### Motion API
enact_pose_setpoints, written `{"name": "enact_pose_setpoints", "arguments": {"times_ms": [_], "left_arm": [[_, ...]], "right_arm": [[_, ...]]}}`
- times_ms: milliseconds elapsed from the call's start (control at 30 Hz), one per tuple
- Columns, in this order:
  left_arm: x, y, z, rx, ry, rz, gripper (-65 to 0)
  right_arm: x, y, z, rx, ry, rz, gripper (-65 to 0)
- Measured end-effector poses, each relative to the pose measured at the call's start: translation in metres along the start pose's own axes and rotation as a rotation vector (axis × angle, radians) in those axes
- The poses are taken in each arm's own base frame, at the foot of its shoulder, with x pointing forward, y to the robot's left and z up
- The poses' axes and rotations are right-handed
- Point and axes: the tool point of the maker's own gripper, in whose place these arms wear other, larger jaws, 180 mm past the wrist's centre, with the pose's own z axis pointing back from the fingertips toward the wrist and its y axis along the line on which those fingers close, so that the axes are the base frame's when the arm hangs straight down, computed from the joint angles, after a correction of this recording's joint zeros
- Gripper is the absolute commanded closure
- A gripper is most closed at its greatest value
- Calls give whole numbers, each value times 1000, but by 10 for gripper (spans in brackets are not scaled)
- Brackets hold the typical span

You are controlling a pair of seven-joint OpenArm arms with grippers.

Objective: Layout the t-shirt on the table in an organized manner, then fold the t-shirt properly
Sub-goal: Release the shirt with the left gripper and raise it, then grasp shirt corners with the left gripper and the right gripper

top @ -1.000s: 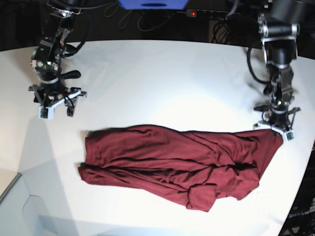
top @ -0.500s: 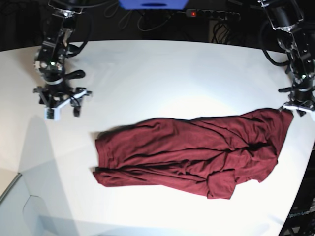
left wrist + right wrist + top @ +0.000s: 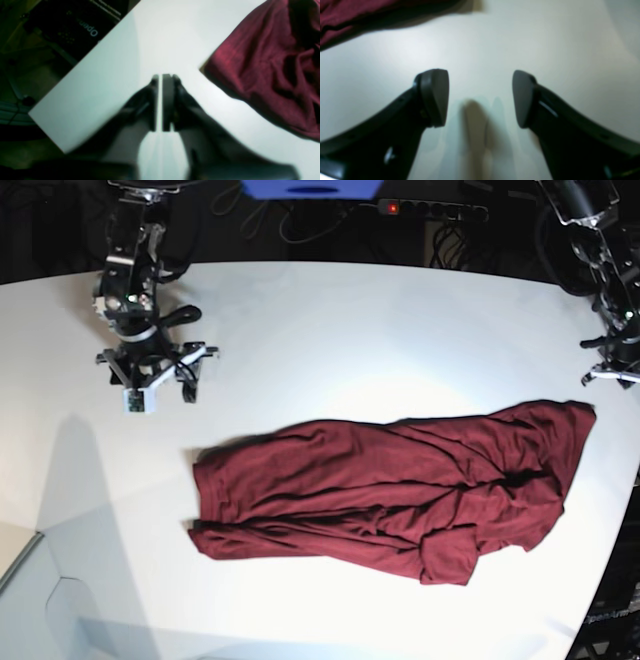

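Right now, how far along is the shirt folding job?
Early stage. Done: the t-shirt lies on the table, stretched into a long band but rumpled, with layers bunched over each other. In hand: nothing; the left gripper, jaws barely parted, sits clear of the shirt's corner, and the right gripper hangs open over bare table. Left: smoothing it flat, then every fold.

Your robot has two black, jointed arms draped with looping black cables. The right gripper [image 3: 157, 383] sits in a pale grey bracket; its fingers [image 3: 433, 96] are broad, matte black, rounded paddles. The left gripper [image 3: 160, 100] shows flat, dark, slab-like pads with blurred edges.
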Motion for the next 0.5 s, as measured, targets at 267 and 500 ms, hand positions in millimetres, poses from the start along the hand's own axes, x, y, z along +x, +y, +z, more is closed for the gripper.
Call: {"name": "enact_pose_setpoints", "arguments": {"times_ms": [267, 500], "left_arm": [[16, -31, -8, -43, -36, 79, -425], [-15, -60, -39, -59, 80, 177, -425]], "right_arm": [[0, 0, 0, 0, 0, 0, -401], [-2, -1, 1, -4, 6, -2, -401]]}}
